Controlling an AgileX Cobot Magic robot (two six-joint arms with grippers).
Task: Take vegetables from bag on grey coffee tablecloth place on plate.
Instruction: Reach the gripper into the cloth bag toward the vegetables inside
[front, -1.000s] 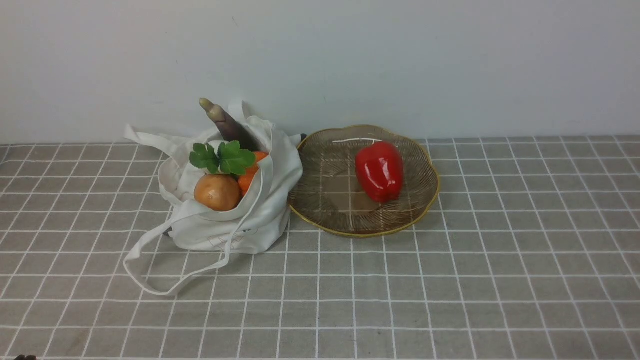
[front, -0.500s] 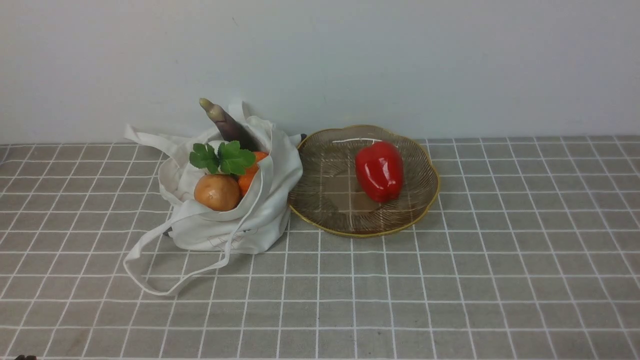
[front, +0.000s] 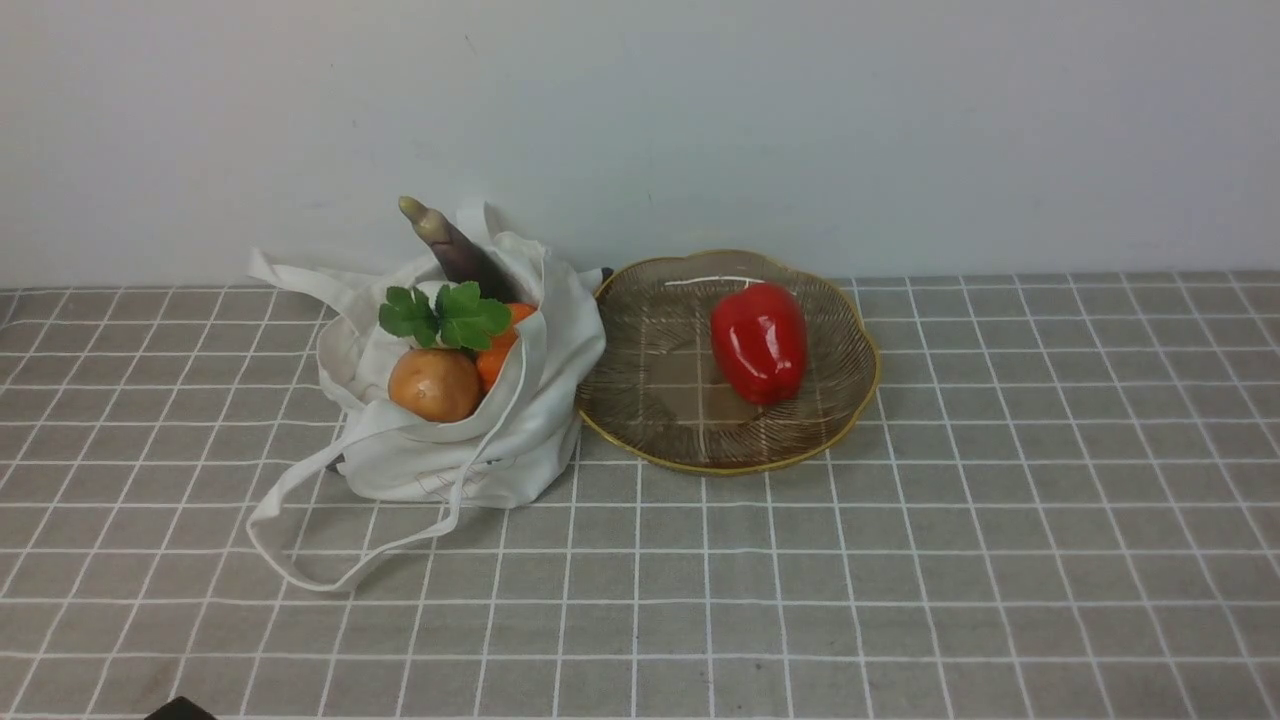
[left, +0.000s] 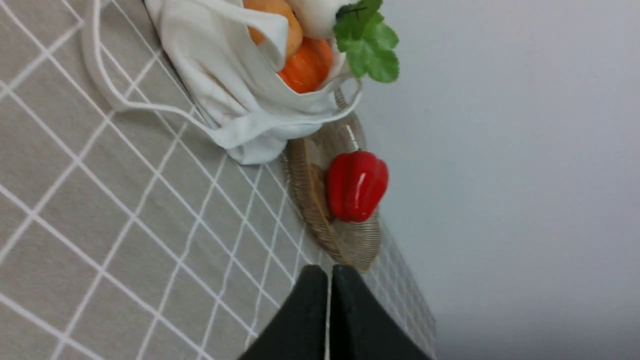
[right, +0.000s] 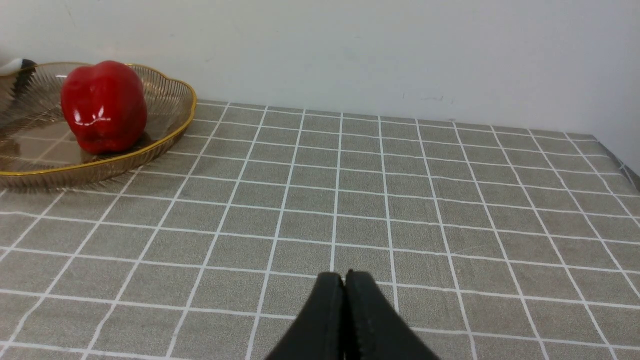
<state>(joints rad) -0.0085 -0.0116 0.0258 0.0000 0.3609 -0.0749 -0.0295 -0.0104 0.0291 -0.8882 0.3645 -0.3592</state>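
Observation:
The off-white cloth bag (front: 450, 440) lies on the grey grid tablecloth (front: 900, 560). In its mouth are a tan potato (front: 434, 384), an orange pumpkin (front: 497, 350), green radish leaves (front: 445, 315) and a purple eggplant (front: 458, 250) sticking up. The ribbed glass plate (front: 640, 400) with gold rim sits to the bag's right and holds a red bell pepper (front: 759, 340). My left gripper (left: 329, 272) is shut and empty, well short of the bag (left: 240, 95). My right gripper (right: 344, 276) is shut and empty over bare cloth, right of the plate (right: 165, 127).
A pale wall rises right behind the bag and plate. A long strap handle (front: 300, 560) loops out on the cloth in front of the bag. A dark corner of my left arm (front: 178, 711) shows at the bottom edge.
A dark part of my left arm has come into the front view's bottom edge, further right than before. The bag, vegetables, plate and pepper have not moved.

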